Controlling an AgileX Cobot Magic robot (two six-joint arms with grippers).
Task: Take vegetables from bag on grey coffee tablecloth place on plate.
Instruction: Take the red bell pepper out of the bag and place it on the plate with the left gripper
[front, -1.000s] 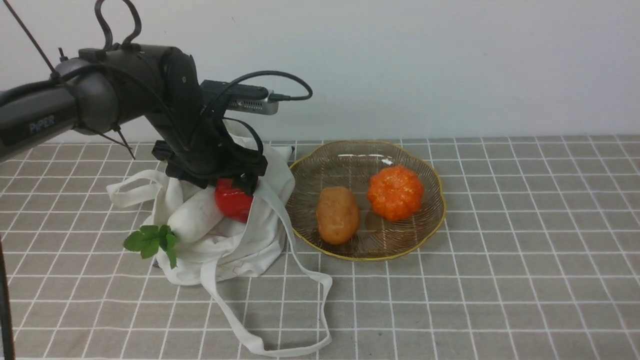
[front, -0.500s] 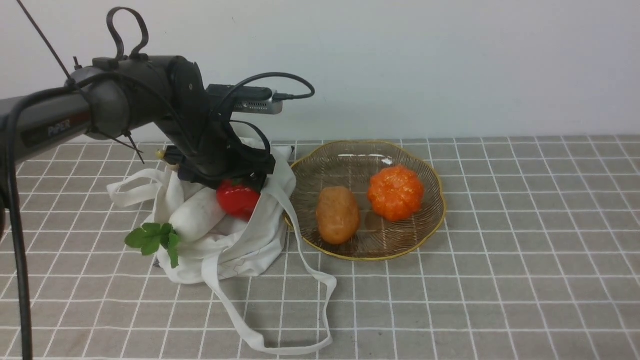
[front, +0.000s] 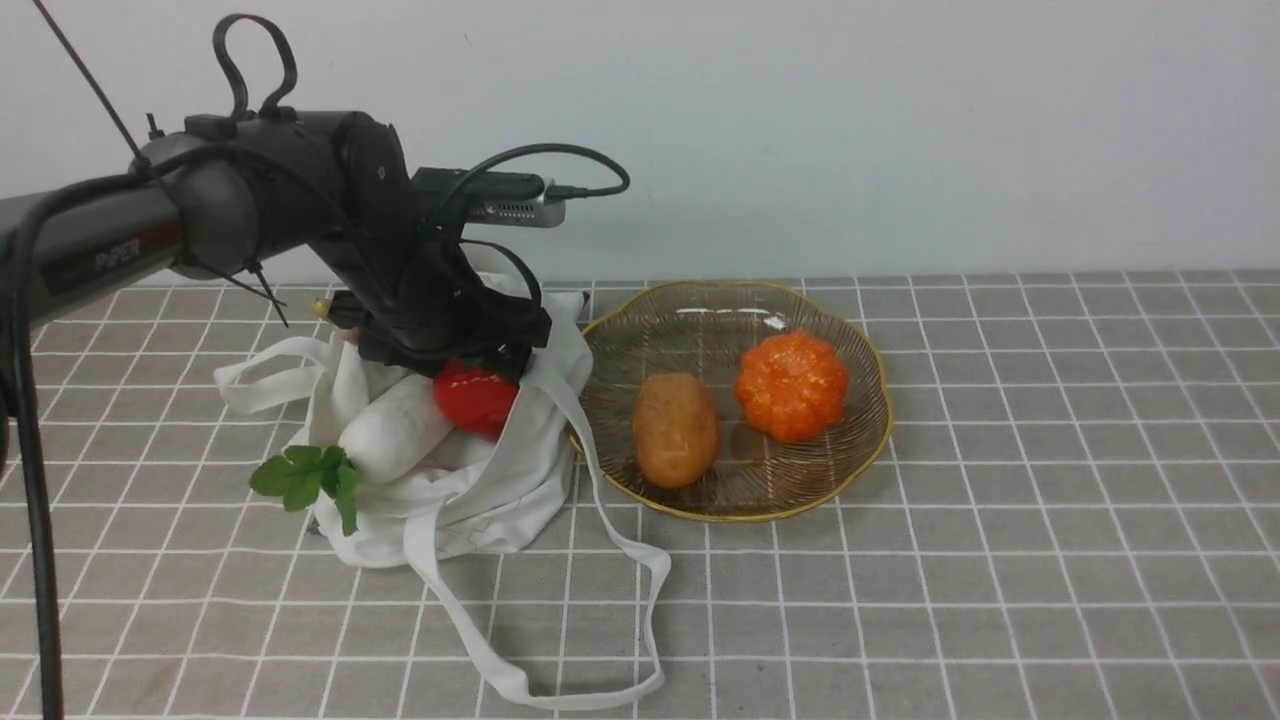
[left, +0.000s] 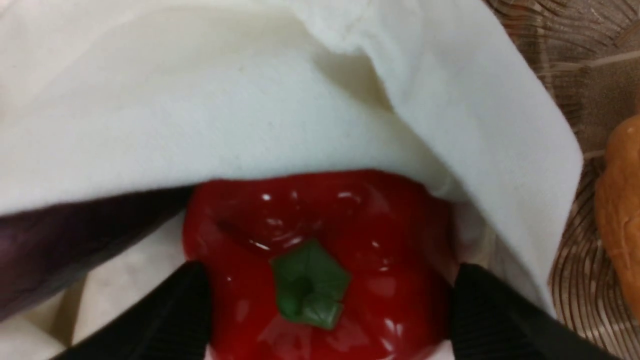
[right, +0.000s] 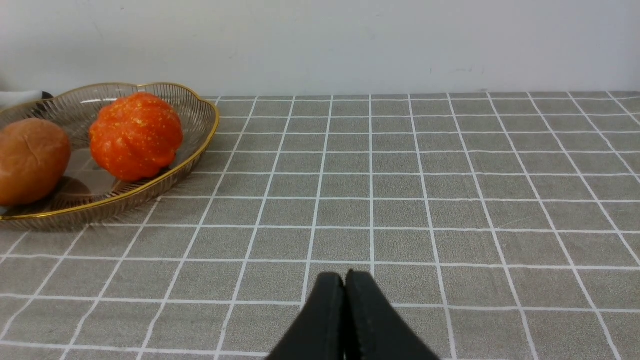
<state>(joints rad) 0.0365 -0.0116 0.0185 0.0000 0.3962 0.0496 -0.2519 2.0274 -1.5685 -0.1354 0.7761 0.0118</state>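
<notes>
Radish: a white toy radish (front: 395, 430) with green leaves (front: 303, 482) lies tilted in the bag's mouth, its leaves hanging out over the near-left edge.
Bag: a soft off-white cloth tote (front: 470, 500) is slumped open left of the plate, its right side meeting the plate's rim. One long thin strap (front: 625, 560) loops forward across the cloth.
Left gripper: the black left gripper (front: 478, 362) (left: 330, 270) reaches down into the bag's mouth. Its jaws are spread wide, one finger pressed against each side of the pepper.
Pepper: the glossy red bell pepper with a green stem (front: 475, 402) (left: 320, 240) sits at the bag's upper right opening, stem towards the wrist camera. A fold of the bag's cloth drapes along its far edge.
Eggplant: a dark purple eggplant (left: 75, 230) lies beside the pepper, half under the same fold.
Plate: a wide clear ribbed glass dish with a wavy gold rim (front: 880, 425) has bare glass across its far half.
Potato: a brown toy potato (front: 675, 430) rests in the plate's near left.
Pumpkin: an orange ribbed toy pumpkin (front: 790, 385) sits just right of the potato, apart from it.
Tablecloth: the grey-beige cloth with a thin white grid (front: 1050, 450) lies open right of the plate and in front of it.
Right gripper: the right gripper (right: 345, 282) hangs low above the bare cloth, well right of the plate, its fingers pressed together with nothing between them.
</notes>
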